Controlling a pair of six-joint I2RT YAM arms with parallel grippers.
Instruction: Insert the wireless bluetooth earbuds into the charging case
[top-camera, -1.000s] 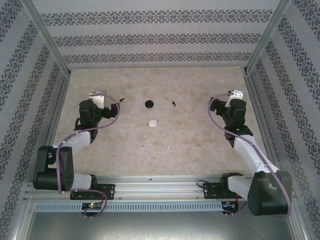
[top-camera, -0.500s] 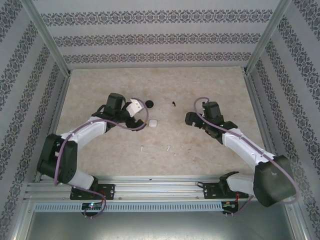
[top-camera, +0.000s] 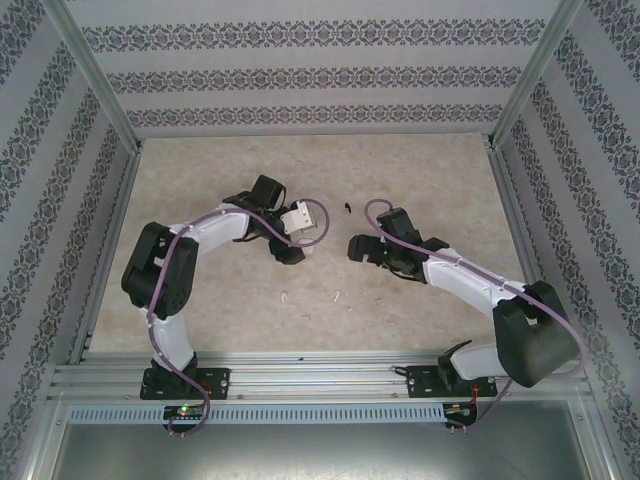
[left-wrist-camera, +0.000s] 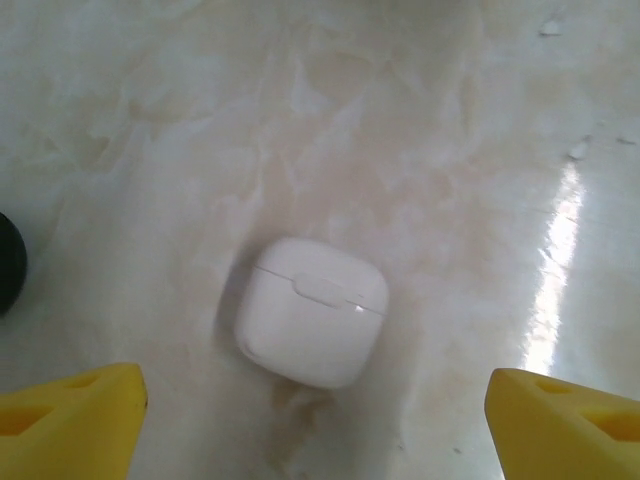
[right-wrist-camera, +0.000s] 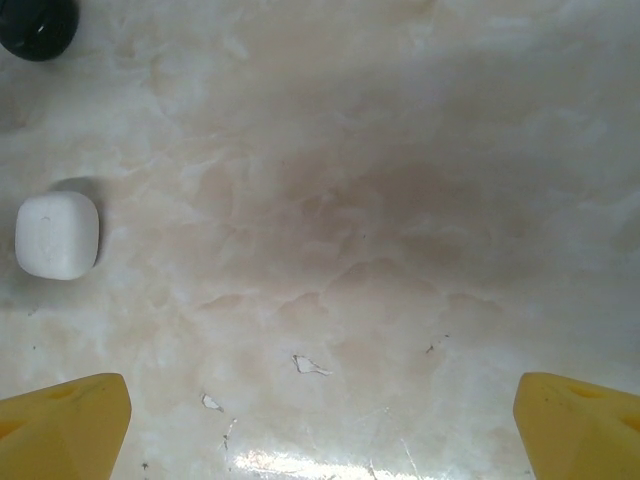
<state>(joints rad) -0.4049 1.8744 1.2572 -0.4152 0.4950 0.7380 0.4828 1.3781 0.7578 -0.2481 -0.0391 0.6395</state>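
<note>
Two left fingers (left-wrist-camera: 70, 425), spread wide, flank the untouched charging case (left-wrist-camera: 312, 312); right fingers (right-wrist-camera: 60, 425) equally wide.

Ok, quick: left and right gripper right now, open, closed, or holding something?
Left gripper: open, holding nothing, over the charging case.
Right gripper: open, holding nothing.

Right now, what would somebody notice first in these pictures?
The little white charging case, lid shut, sits on the marbled table just ahead of the wide-open yellow left fingers, untouched. The left arm and right arm bend in toward the table's middle, and two tiny white earbuds lie loose nearer their bases.
</note>
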